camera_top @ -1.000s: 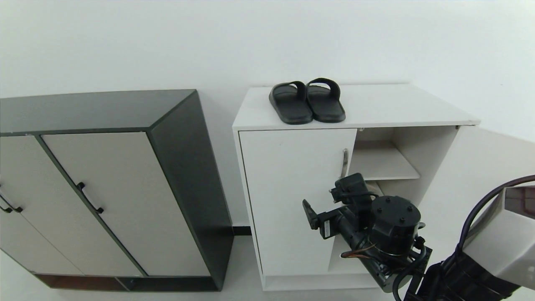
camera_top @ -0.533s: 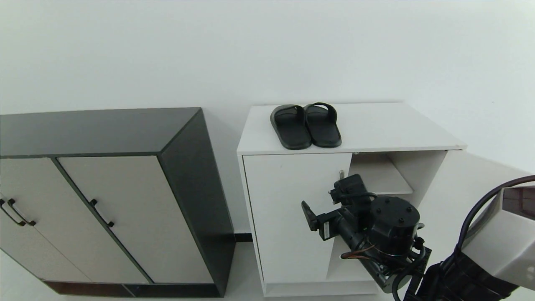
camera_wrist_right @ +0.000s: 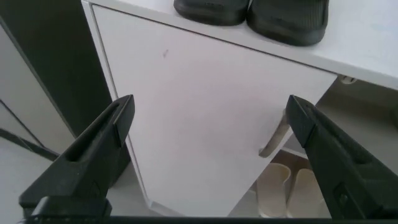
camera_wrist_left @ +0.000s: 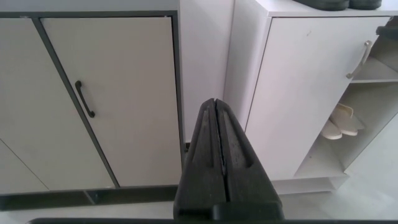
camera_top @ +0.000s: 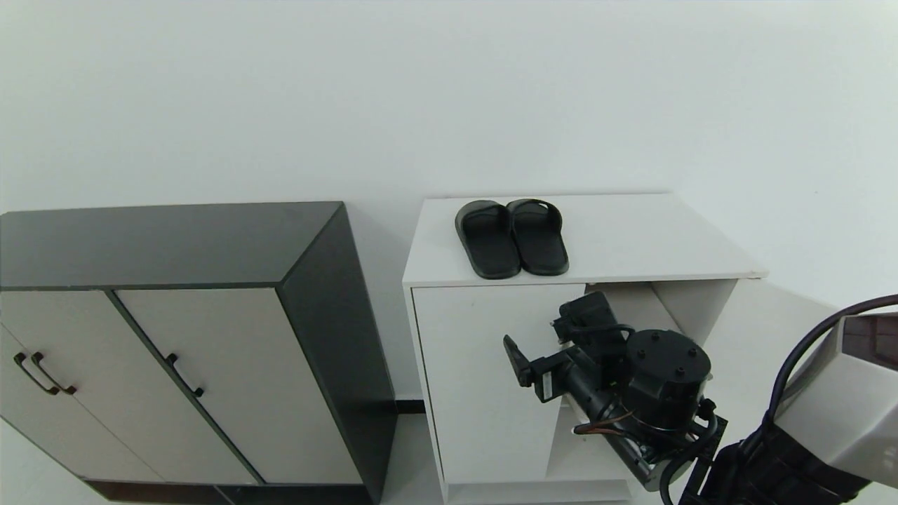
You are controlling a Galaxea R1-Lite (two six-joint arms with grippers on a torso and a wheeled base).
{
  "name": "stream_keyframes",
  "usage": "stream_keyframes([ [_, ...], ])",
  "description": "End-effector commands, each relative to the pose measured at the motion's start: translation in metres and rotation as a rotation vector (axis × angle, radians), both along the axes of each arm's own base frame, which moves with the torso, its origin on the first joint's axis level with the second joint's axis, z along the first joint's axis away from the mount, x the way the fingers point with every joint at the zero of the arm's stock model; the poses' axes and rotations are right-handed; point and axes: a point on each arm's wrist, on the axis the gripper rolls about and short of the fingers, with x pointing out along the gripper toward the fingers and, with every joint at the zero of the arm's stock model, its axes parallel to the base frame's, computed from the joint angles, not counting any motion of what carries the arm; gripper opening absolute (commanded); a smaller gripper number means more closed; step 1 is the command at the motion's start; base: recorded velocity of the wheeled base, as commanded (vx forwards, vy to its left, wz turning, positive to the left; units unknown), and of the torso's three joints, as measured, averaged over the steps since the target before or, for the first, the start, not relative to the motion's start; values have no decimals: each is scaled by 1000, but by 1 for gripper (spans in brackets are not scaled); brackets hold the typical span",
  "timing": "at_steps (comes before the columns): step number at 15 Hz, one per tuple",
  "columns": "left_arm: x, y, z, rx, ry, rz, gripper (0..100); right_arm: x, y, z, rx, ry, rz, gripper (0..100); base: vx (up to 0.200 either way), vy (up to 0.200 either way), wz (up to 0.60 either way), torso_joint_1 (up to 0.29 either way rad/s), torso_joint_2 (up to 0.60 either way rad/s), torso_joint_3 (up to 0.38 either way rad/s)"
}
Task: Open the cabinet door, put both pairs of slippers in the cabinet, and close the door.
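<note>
I see the white cabinet (camera_top: pixel 701 245) against the wall, with its left door (camera_top: pixel 484 379) shut and its right half standing open. The black slippers (camera_top: pixel 512 238) lie on the cabinet top, in its left half and close to the front edge. The two are side by side and touching, with the strap ends toward the wall.

The pale slippers (camera_wrist_left: pixel 343 121) are inside the open right compartment, in its lower part under the shelf (camera_wrist_left: pixel 376 70). From the right wrist view they show just below the door's metal handle (camera_wrist_right: pixel 274 138), which runs along the right edge of the door.

My right gripper (camera_wrist_right: pixel 208 106) is spread wide and holds nothing. It hangs in front of the shut door, near the handle but apart from it. My left gripper (camera_wrist_left: pixel 214 104) is clenched, finger against finger with nothing between them, and it is low in front of the gap between the two cabinets.

Left of the white cabinet, just beside it, is a dark cabinet (camera_top: pixel 309 280) with pale doors, all shut.
</note>
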Motion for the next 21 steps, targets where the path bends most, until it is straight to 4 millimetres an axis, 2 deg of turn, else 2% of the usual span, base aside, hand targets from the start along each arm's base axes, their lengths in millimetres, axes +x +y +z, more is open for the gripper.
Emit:
stream_keyframes([
  [1,0,0,0,0,0,0,0,-2,-1,4,-7,-3,0,100,0,0,0,0,0,0],
  [2,0,0,0,3,0,0,0,-6,-2,10,-25,14,6,100,0,0,0,0,0,0],
  [4,0,0,0,3,0,0,0,-13,-3,37,-60,91,18,100,0,0,0,0,0,0],
  [6,0,0,0,3,0,0,0,-17,3,69,3,123,15,100,0,0,0,0,0,0],
  [10,0,0,0,3,0,0,0,-11,6,125,87,173,-101,100,0,0,0,0,0,0],
  [12,0,0,0,3,0,0,0,-8,13,140,99,167,-111,100,0,0,0,0,0,0],
  [17,0,0,0,3,0,0,0,6,30,122,79,195,-117,100,0,0,0,0,0,0],
  [21,0,0,0,4,0,0,0,8,33,118,74,197,-119,100,200,0,0,0,-4,6],
])
